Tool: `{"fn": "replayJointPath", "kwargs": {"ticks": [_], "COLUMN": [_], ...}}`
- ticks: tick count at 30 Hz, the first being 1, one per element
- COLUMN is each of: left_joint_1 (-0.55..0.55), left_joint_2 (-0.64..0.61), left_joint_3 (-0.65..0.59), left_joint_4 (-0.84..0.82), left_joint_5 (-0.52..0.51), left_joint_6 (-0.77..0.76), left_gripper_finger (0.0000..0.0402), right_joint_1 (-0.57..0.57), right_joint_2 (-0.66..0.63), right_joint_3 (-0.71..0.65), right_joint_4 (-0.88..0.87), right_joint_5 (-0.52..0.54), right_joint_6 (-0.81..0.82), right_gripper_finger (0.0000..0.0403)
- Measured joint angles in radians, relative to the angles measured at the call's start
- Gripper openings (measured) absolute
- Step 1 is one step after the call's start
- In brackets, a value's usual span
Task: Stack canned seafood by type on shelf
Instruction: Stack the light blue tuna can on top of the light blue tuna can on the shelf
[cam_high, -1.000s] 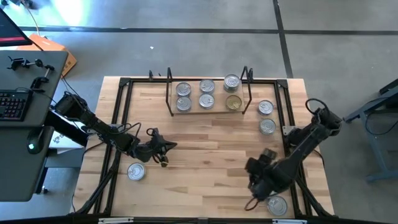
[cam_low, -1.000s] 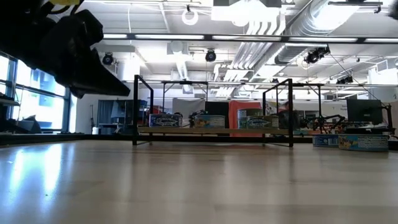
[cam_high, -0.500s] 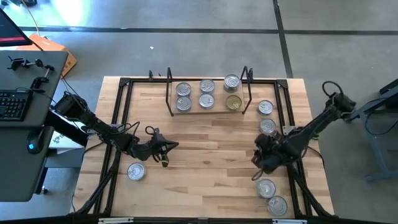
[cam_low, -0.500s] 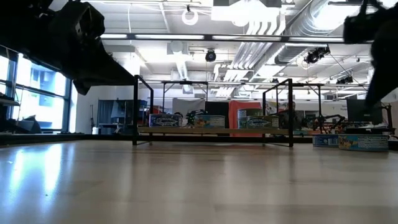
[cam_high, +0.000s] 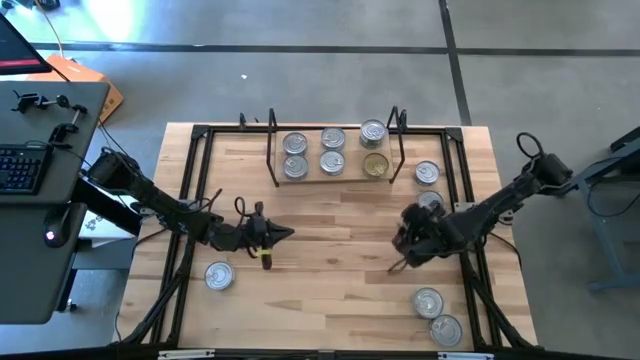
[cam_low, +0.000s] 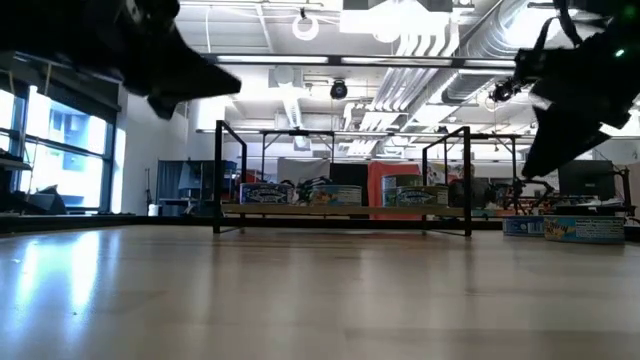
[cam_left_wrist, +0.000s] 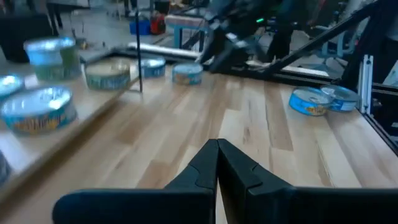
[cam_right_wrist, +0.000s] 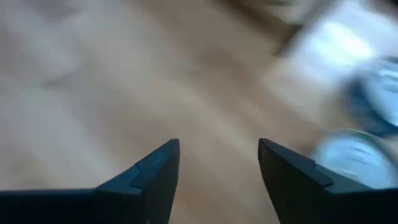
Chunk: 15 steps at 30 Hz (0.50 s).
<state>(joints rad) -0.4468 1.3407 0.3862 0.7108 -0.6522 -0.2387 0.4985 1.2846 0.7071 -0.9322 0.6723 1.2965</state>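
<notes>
The shelf (cam_high: 335, 175), a light board in a black wire frame, stands at the table's far middle and carries several silver-lidded tins (cam_high: 333, 138) and one gold-lidded tin (cam_high: 375, 165). Loose tins rest flat on the table: two right of the shelf (cam_high: 427, 173), two at the near right (cam_high: 428, 301), one at the near left (cam_high: 218, 275). My left gripper (cam_high: 285, 236) hovers shut over the table's left middle (cam_left_wrist: 217, 149). My right gripper (cam_high: 398, 262) is open above bare wood, right of centre (cam_right_wrist: 217, 155), holding nothing.
A black frame (cam_high: 200, 135) runs around the tabletop's edges. A desk with a keyboard (cam_high: 20, 165) stands left of the table. Bare wood lies between the two grippers and in front of the shelf. In the low view the shelf's tins (cam_low: 265, 193) show across the table.
My right gripper has left the near right corner and travelled toward the far edge and the table's middle, staying open; a tin it stood over now shows at the near right. My left gripper has shifted a little toward the table's right.
</notes>
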Motion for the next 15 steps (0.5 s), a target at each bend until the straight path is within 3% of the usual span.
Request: {"fn": "replayJointPath", "kwargs": {"ticks": [5, 15], "left_joint_1": [0.017, 0.017], "left_joint_2": [0.0, 0.0], "left_joint_3": [0.04, 0.042], "left_joint_4": [0.0, -0.018], "left_joint_5": [-0.005, -0.006], "left_joint_6": [0.05, 0.052], "left_gripper_finger": [0.0, 0.0], "right_joint_1": [-0.099, -0.253], "right_joint_2": [0.001, 0.004], "right_joint_3": [-0.039, -0.189], "right_joint_4": [-0.152, 0.003], "right_joint_5": [-0.088, -0.095], "right_joint_6": [0.064, -0.051], "right_gripper_finger": [0.0208, 0.0208]}}
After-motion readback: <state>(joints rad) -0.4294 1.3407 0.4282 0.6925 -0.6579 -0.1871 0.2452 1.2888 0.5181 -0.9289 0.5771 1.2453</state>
